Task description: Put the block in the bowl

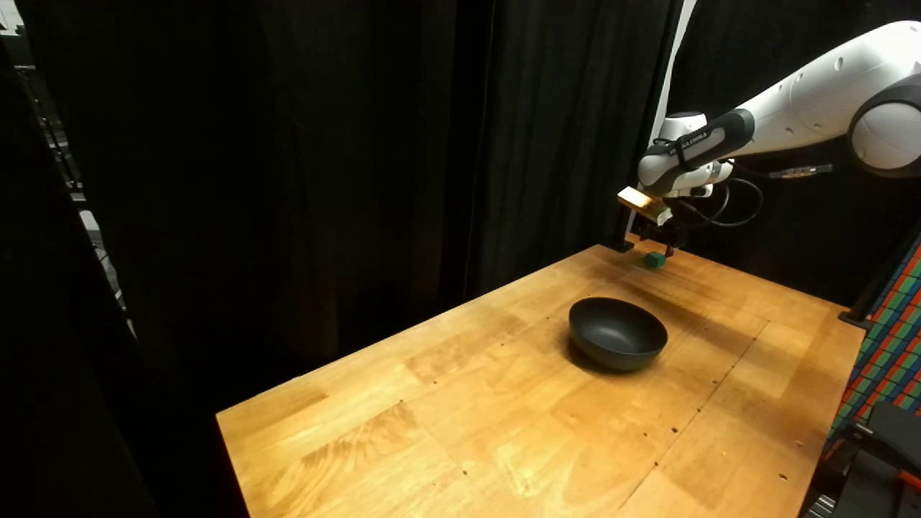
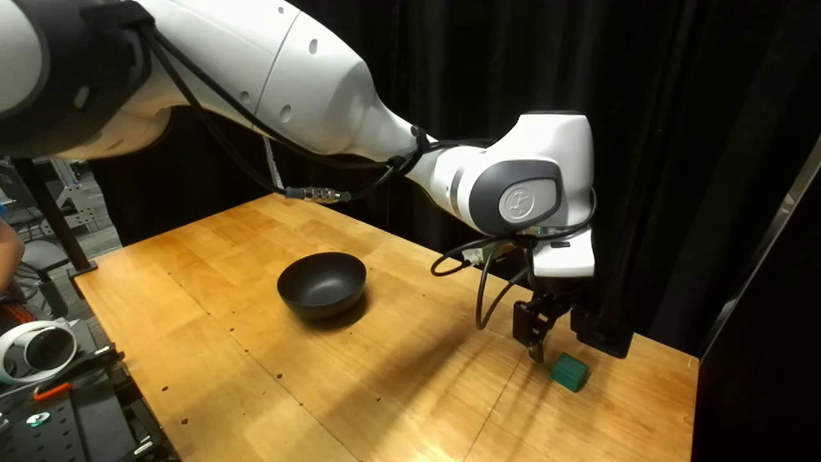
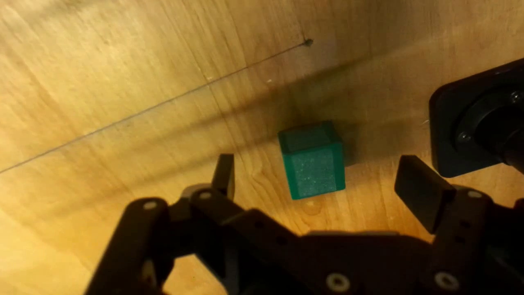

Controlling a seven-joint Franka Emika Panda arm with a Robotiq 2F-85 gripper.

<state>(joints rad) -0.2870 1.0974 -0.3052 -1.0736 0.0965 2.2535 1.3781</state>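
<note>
One step, the approach, looks nearly done to me — my pincer (image 3: 319, 172) wide near the block (image 2: 569, 372) on the desk (image 1: 504, 403) — leaving grasp, carry and release into the empty bowl (image 1: 617, 336).

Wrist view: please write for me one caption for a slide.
Green block on a wooden table, framed by the open end effector.

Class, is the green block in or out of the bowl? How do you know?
Out: in both exterior views, the green block rests on the wooden table, apart from the black bowl.
</note>
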